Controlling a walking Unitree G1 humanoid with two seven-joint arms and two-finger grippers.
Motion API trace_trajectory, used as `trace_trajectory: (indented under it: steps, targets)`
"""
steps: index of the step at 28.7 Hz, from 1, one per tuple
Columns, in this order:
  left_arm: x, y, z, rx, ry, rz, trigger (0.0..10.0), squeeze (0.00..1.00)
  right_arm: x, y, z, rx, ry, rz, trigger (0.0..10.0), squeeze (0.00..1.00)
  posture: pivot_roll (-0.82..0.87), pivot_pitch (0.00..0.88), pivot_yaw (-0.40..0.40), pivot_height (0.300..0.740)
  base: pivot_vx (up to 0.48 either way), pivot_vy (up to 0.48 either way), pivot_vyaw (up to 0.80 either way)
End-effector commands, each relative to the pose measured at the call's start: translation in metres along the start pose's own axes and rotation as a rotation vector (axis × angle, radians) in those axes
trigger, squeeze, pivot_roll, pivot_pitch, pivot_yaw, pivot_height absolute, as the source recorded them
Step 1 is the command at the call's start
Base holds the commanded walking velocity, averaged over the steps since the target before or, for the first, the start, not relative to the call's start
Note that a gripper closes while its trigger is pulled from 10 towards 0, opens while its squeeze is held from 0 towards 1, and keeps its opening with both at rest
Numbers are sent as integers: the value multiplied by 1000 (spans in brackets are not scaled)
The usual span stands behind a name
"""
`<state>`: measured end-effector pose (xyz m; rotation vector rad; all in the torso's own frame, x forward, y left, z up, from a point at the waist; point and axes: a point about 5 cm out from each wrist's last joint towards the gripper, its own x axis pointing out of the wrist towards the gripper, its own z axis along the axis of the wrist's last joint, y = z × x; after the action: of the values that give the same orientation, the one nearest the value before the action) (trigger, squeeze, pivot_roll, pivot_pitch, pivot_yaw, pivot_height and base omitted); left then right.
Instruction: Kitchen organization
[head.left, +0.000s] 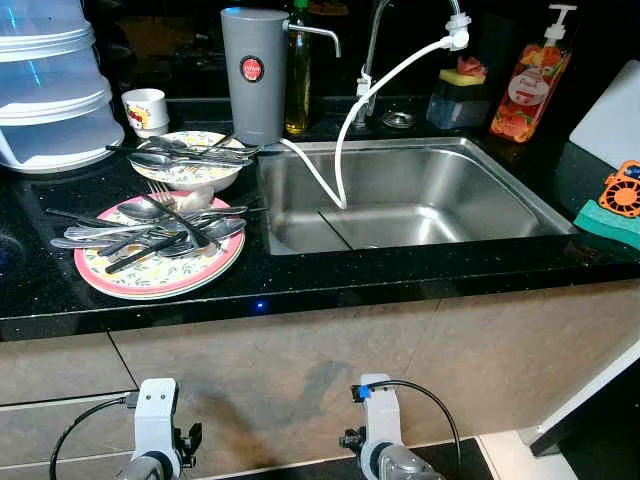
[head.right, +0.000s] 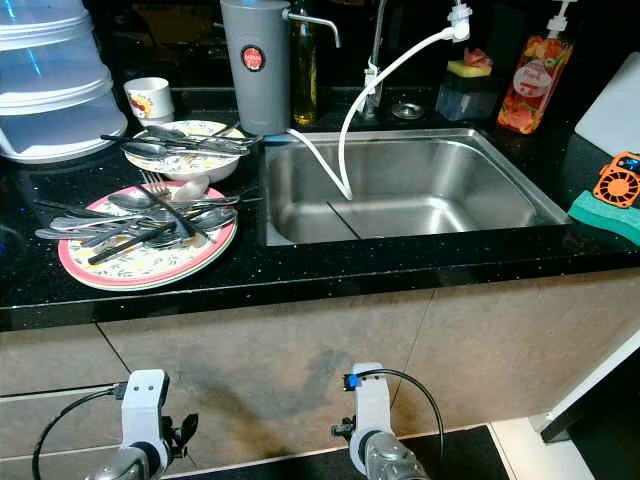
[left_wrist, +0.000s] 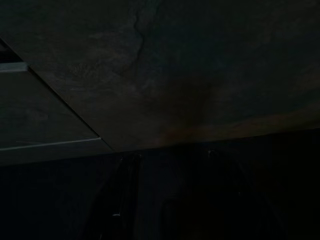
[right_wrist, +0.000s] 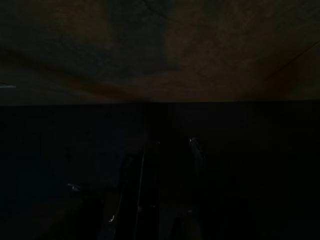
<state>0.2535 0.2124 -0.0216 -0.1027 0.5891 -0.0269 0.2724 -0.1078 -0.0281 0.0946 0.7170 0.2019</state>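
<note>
On the black speckled stone counter (head.left: 330, 280), left of the empty stainless steel sink (head.left: 400, 195): a pink-rimmed floral plate (head.left: 160, 268) loaded with a heap of steel spoons and forks (head.left: 150, 225), and just behind it a floral bowl (head.left: 195, 160) with more cutlery laid across its rim. Behind the bowl a tall grey cylindrical jug (head.left: 254, 75) and a small white cup (head.left: 146, 110); right of the sink an orange soap pump bottle (head.left: 530, 85) and a green sponge (head.left: 605, 222). Low before the beige cabinet front (head.left: 330, 380), both arms hanging idle, left gripper (left_wrist: 170, 200) and right gripper (right_wrist: 162, 190) dim in the dark wrist views, nothing seen held, opening impossible to tell.
</note>
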Motion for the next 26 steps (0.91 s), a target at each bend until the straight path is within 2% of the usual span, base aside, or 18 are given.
trace_trajectory:
  steps: [1,26]
  targets:
    - [0,-1,-4,-5,22,-4,10000,0,-1,-1,-6,18,27,-11,10000,0,50,100,-13,740,0,0,0]
    - [1,-4,-3,-12,20,-10,10000,0,-1,-5,-8,1,49,-24,10000,0,41,86,-20,740,0,0,0]
